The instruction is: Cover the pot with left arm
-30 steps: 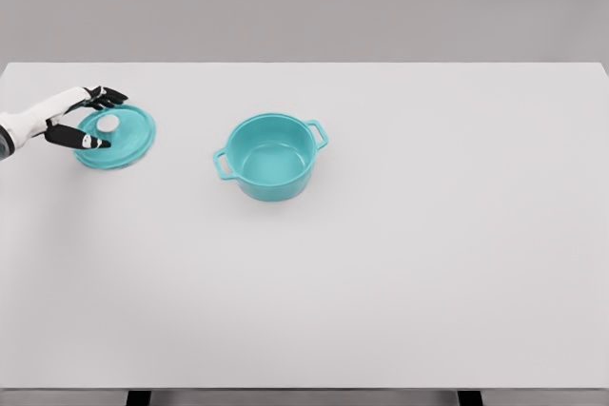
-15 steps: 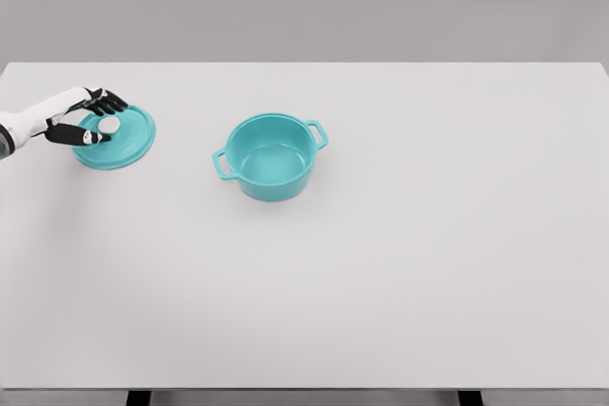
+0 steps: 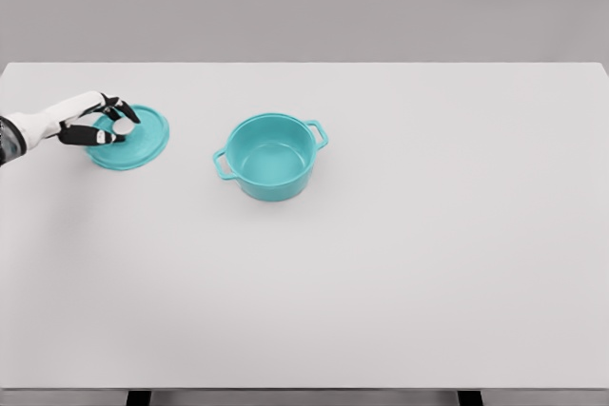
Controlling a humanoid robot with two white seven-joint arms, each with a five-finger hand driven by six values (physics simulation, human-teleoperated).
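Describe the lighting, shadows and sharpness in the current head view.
Head view: flat, even simulator lighting with no glare on the white table; the teal pot and lid cast only faint, soft shadows; the render looks slightly soft throughout, so the dark fingers of the left hand at the lid's knob are hard to separate; no obvious lens distortion.

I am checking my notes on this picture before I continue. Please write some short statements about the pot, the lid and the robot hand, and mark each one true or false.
1. The pot is open, with no lid on it. True.
2. The lid lies to the right of the pot. False: it is to the pot's left.
3. The left robot hand has its fingers closed around the lid's knob. True.
4. The pot is red. False: it is teal, like the lid.
5. The right robot hand is holding the pot's handle. False: it is not in view.
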